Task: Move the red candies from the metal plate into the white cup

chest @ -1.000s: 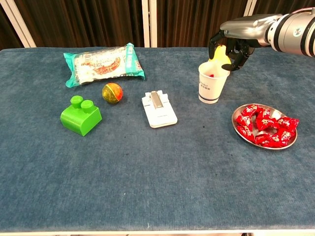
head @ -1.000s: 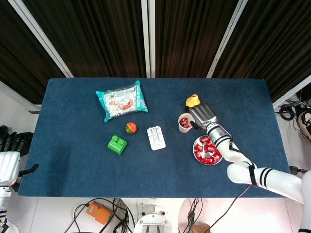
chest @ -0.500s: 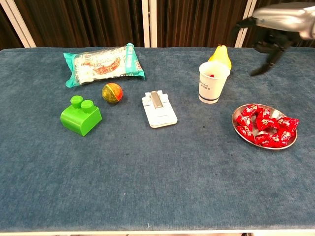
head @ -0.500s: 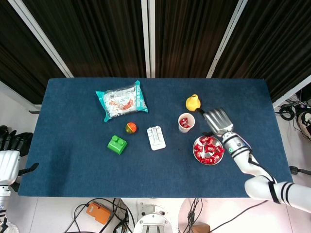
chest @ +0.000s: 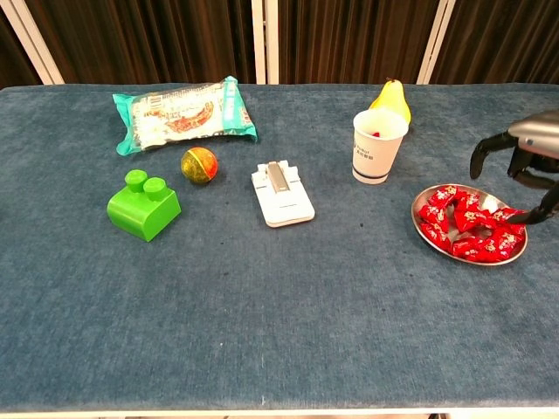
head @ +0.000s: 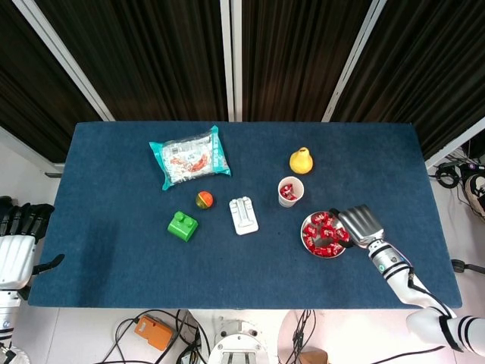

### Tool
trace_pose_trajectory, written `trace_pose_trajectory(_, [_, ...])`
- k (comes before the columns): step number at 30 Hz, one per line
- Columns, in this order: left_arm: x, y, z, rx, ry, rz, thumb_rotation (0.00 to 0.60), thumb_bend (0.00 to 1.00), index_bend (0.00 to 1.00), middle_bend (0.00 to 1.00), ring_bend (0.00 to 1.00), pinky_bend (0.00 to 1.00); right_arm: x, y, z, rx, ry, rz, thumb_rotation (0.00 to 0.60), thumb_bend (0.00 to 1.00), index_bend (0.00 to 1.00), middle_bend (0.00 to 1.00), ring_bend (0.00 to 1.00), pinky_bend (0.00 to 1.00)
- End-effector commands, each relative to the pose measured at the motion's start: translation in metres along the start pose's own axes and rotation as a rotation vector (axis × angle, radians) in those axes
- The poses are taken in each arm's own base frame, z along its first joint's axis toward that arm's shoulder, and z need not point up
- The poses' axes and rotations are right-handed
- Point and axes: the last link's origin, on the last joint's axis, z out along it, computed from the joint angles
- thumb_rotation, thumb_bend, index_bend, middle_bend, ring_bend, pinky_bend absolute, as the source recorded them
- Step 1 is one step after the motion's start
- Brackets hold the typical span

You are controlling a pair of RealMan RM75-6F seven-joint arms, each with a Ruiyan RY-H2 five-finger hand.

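Heaped in a shallow round metal plate (chest: 424,234) near the right front of the blue-covered desk (head: 114,227): the red wrapped candies (chest: 467,223), most of the pile not yet moved. Just behind and to the left of it, well within a short carry, the white paper cup (chest: 378,147), upright, with a few red pieces already showing inside. Poised directly above the right side of the plate, the right hand (chest: 524,166), fingers spread and curved downward, empty, nothing pinched between them; apparently lined up for the next pick, fingertips close over the candies, though contact cannot be made out. Far off at the left edge of the head view, above desk level, the left hand (head: 19,231), parked out of the way; whether clenched or released cannot be told. Further out, unrelated to the job: a yellow pear (chest: 391,98) just behind the cup, a white rectangular plastic device (chest: 281,193) at mid-desk, a small red-and-green ball (chest: 199,164), a green building brick (chest: 143,205), and a teal snack packet (chest: 182,113) toward the back left.
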Motion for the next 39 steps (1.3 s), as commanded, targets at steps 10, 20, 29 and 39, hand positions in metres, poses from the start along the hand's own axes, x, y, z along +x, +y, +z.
trace_pose_trajectory(10, [0.001,-0.002,-0.002,0.011,0.0,0.005,0.6,0.0,0.14,0.14,0.04,0.0,-0.016,-0.009,0.016,0.018,-0.049,-0.013,0.6,0.43,0.48,0.93,1.0,1.0])
trace_pose_trajectory(20, [-0.001,-0.004,-0.003,0.018,-0.002,0.003,0.6,0.0,0.14,0.14,0.04,0.0,-0.021,-0.014,0.026,0.027,-0.078,0.001,0.6,0.59,0.59,0.93,1.0,1.0])
trace_pose_trajectory(29, [0.0,-0.006,-0.005,0.024,0.003,0.001,0.6,0.0,0.14,0.14,0.04,0.0,0.025,-0.015,0.026,0.037,0.081,0.08,0.6,0.65,0.62,0.93,1.0,1.0])
trace_pose_trajectory(39, [0.002,-0.004,-0.005,0.024,0.007,0.002,0.6,0.0,0.14,0.14,0.04,0.0,0.092,-0.037,0.079,0.057,0.18,0.161,0.6,0.65,0.6,0.93,1.0,1.0])
